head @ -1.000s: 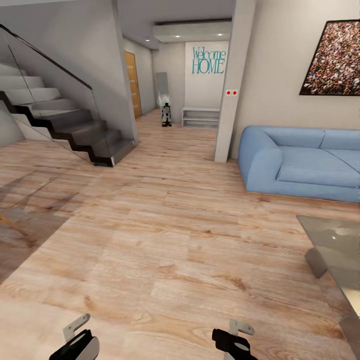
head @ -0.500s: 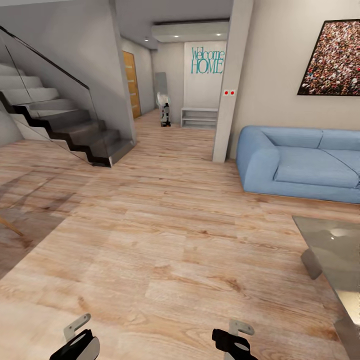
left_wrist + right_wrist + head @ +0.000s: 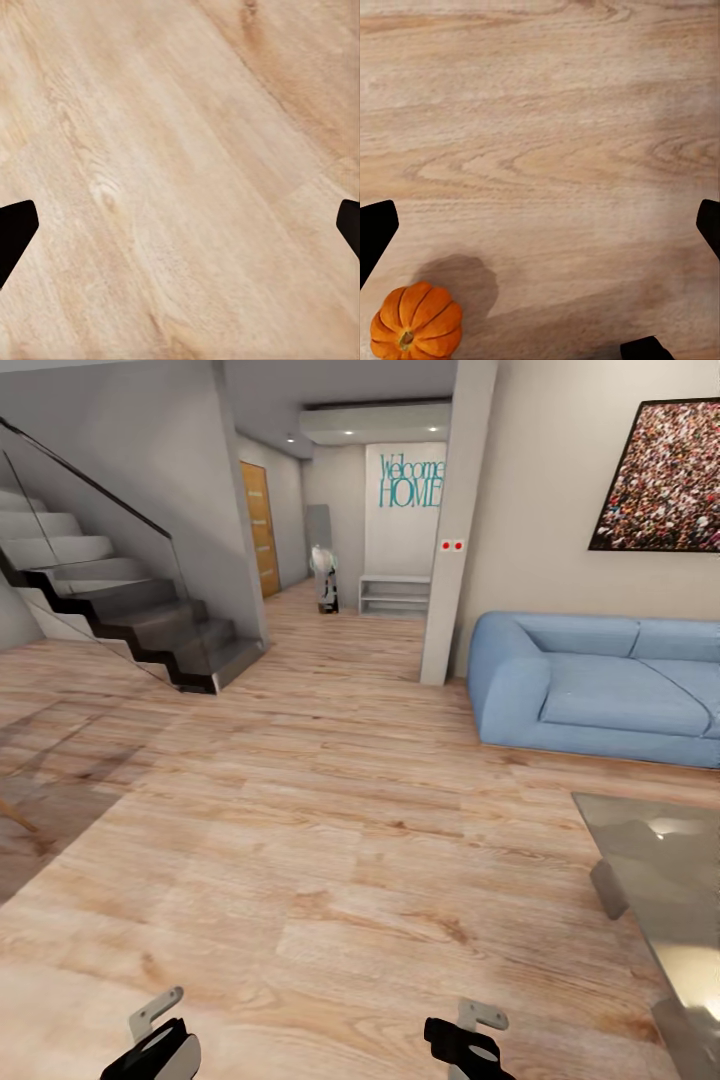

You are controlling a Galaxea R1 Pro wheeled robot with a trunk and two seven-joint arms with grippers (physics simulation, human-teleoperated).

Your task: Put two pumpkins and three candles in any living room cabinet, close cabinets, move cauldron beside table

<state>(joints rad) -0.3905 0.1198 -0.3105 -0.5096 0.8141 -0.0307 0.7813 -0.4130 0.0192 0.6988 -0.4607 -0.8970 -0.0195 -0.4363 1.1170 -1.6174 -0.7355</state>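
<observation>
Pumpkin: pumpkin [image 3: 416,321] is sitting on the wooden floor [image 3: 330,840] under the right arm, showing in the right wrist view with a soft shadow beside it, clear of the fingers.
Right gripper: right gripper [image 3: 540,225] is hanging over bare planks, its dark fingertips [image 3: 375,229] standing wide apart and pinching nothing.
Left gripper: left gripper [image 3: 180,225] is hovering over plain floor, fingers [image 3: 13,225] likewise spread with nothing between them.
Table: table [image 3: 665,860] is showing its glossy top at the right edge of the head view, its near corner pointing toward the open floor.
Sofa: blue sofa [image 3: 600,685] is standing against the wall beyond the table's far edge.
Stairs: staircase [image 3: 120,610] is rising at the left.
</observation>
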